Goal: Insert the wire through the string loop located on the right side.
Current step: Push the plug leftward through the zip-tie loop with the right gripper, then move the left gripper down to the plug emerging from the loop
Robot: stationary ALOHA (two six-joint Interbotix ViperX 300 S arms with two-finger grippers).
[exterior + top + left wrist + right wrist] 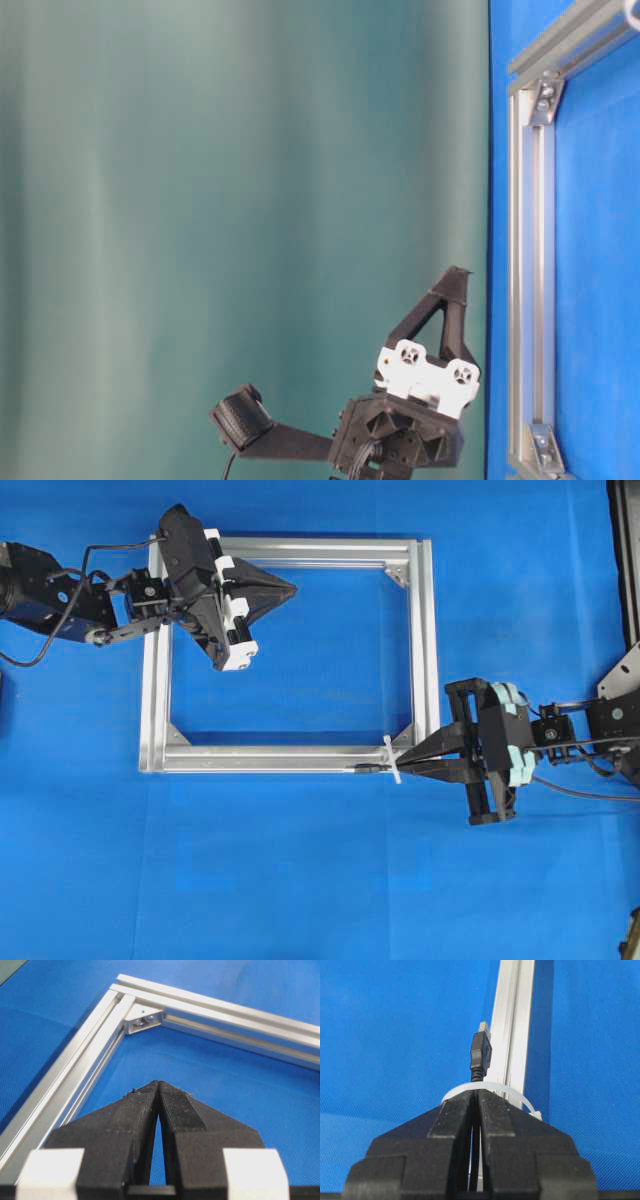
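Right gripper (478, 1094) was fully closed on the wire (481, 1055), whose plug end stood out beyond the fingertips and past the string loop (492, 1089). That white loop sat on the frame (425, 650) at its lower right corner, arching just ahead of the fingertips with the wire passing through it. Left gripper (158, 1085) was closed on nothing, poised above the blue table (300, 880) inside the frame's upper left.
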